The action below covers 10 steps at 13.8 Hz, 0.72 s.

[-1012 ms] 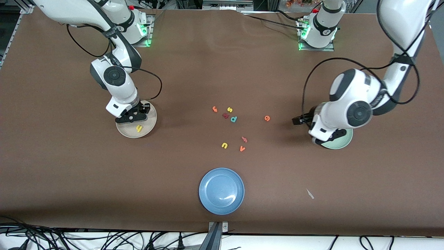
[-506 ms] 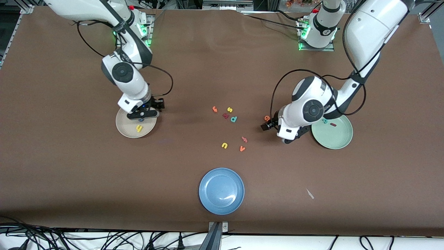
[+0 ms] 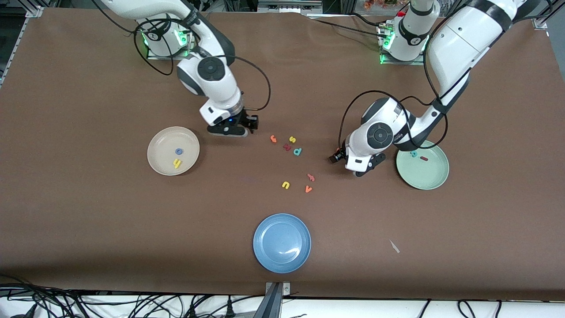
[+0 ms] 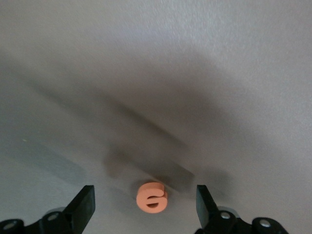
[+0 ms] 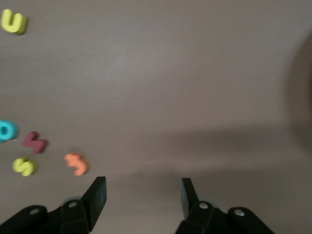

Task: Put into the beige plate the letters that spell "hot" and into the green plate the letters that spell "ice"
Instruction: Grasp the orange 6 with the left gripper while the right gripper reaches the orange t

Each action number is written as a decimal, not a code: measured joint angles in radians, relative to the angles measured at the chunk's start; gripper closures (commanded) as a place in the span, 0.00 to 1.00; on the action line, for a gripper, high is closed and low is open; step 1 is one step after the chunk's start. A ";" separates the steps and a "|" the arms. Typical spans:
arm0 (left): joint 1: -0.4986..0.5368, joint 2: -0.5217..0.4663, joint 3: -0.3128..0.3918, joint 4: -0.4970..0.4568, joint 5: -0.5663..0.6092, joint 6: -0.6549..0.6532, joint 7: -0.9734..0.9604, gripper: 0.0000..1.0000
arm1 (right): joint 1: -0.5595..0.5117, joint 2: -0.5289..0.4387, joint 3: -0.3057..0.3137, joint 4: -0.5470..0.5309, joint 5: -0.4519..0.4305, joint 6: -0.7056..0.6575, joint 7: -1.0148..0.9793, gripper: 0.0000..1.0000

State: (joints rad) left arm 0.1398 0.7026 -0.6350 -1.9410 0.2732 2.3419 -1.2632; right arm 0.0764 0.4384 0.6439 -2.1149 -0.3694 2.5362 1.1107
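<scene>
The beige plate (image 3: 159,143) holds a blue o (image 3: 178,151) and a yellow h (image 3: 177,164). The green plate (image 3: 430,176) holds a teal c (image 3: 414,153) and a dark red i (image 3: 424,158). My left gripper (image 3: 362,170) (image 4: 145,191) hangs open beside the green plate, with the orange e (image 4: 152,197) lying on the table between its fingers and touched by neither. That e is hidden in the front view. My right gripper (image 3: 230,131) (image 5: 143,184) is open and empty over bare table, between the beige plate and the orange t (image 3: 273,138) (image 5: 76,163).
Loose letters lie mid-table: a yellow s (image 3: 292,139), a dark red letter (image 3: 287,147), a teal letter (image 3: 298,151), a yellow u (image 3: 285,185), a salmon letter (image 3: 311,177) and an orange v (image 3: 308,189). A blue plate (image 3: 282,260) sits nearest the front camera.
My right gripper left the beige plate, where the blue o now lies, and moved toward the letter cluster. My left gripper moved off the green plate to over the orange e.
</scene>
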 measured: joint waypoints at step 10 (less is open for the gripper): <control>-0.013 0.003 0.000 -0.007 0.000 0.024 -0.024 0.59 | 0.127 0.173 -0.008 0.117 -0.258 -0.004 0.420 0.30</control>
State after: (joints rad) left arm 0.1265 0.7051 -0.6352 -1.9480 0.2733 2.3662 -1.2870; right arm 0.2033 0.6116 0.6359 -1.9981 -0.6277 2.5326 1.5311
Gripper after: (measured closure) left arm 0.445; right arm 0.300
